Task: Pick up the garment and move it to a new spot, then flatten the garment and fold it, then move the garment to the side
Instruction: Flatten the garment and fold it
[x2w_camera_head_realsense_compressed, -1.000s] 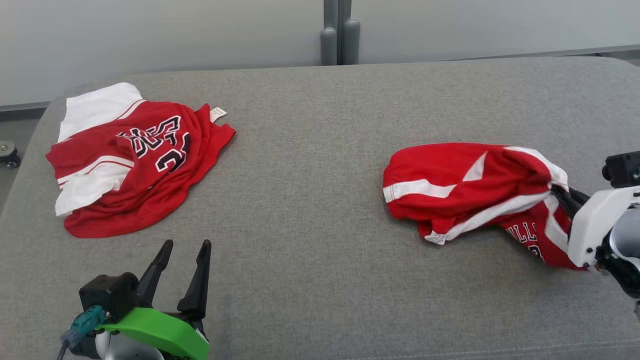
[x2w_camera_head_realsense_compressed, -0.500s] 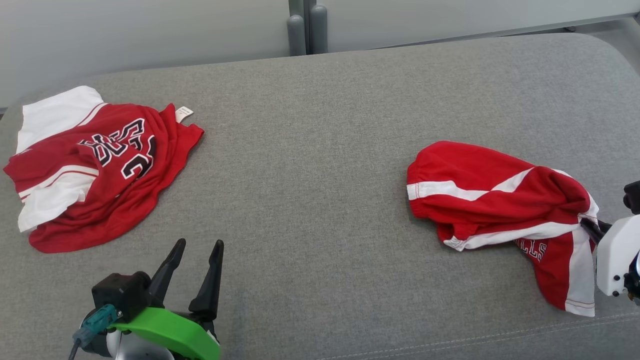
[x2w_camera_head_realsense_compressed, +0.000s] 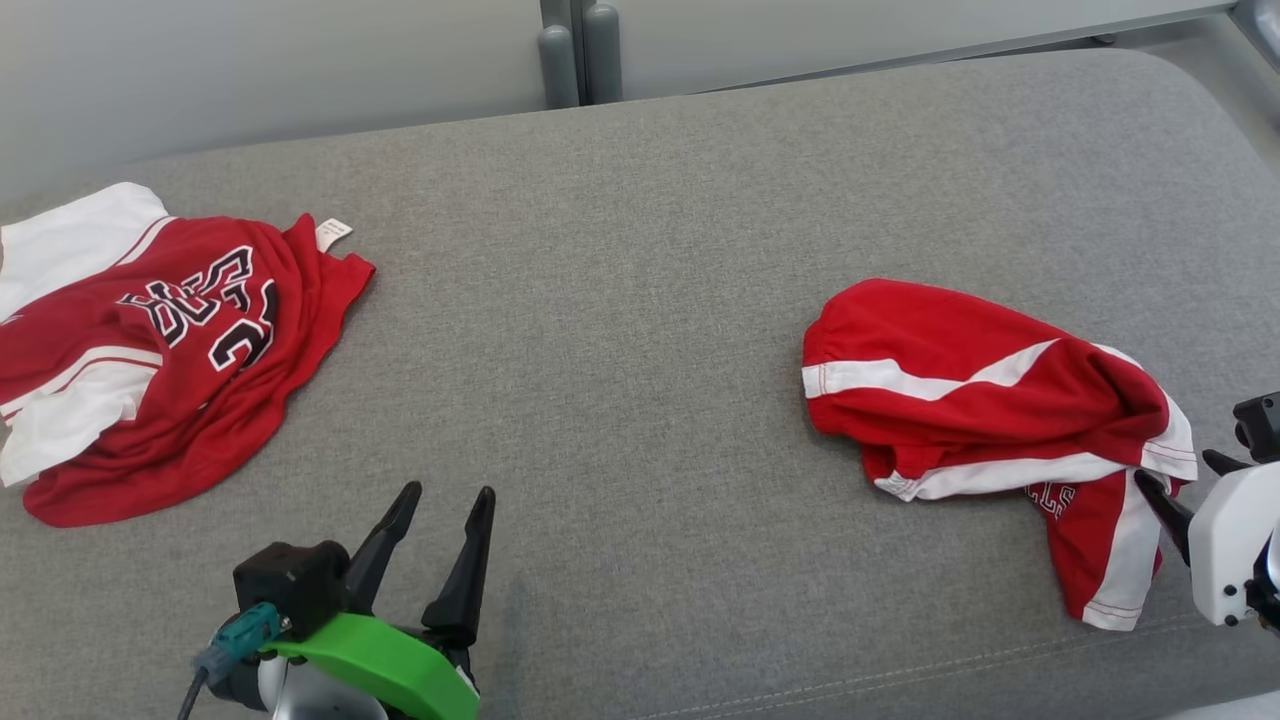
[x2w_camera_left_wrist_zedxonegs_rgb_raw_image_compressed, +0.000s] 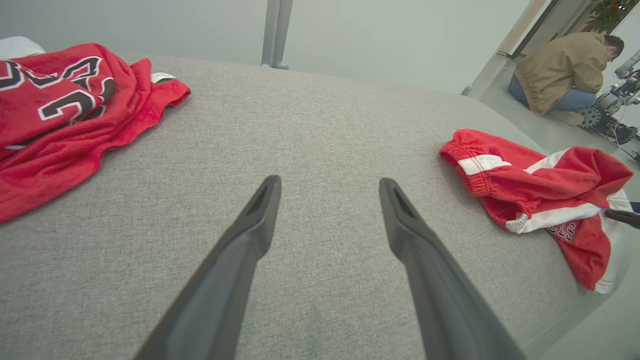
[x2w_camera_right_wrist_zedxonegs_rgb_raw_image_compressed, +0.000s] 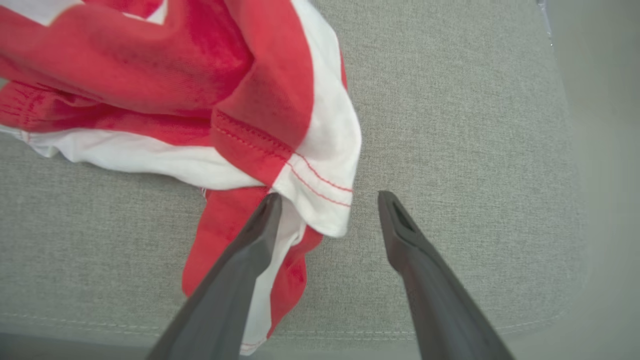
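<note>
1. The garment, a pair of red shorts (x2w_camera_head_realsense_compressed: 960, 400) with white stripes, is lying crumpled at the right of the head view on a grey cushion (x2w_camera_head_realsense_compressed: 640, 250). Its lower leg is trailing toward the lower right edge.
2. Black letters with white outlines are showing on the lower leg of the shorts, under the white stripe. A fold is cutting them off, so only two or three characters are showing and no whole word is readable.
3. The right gripper (x2w_camera_head_realsense_compressed: 1175, 467) is sitting at the right edge of the head view, just beside the hem of the shorts. In the right wrist view its fingers are standing spread and pinching nothing. The white, red-stitched hem corner is hanging into the gap, against the left-hand finger.
4. The left gripper (x2w_camera_head_realsense_compressed: 447, 492) is hovering at the lower left of the head view, fingers spread and empty, well apart from both pieces of cloth.
5. A red and white jersey (x2w_camera_head_realsense_compressed: 200, 400) is lying bunched at the left edge. It is showing black, white-edged lettering and a number, upside down and creased. In the left wrist view one digit is looking like a 3.
6. A small white tag (x2w_camera_head_realsense_compressed: 333, 233) is sticking up at the jersey's upper edge, its print too small to read.
7. A person (x2w_camera_left_wrist_zedxonegs_rgb_raw_image_compressed: 560, 75) in a tan jacket is crouching at the upper right of the left wrist view.
</note>
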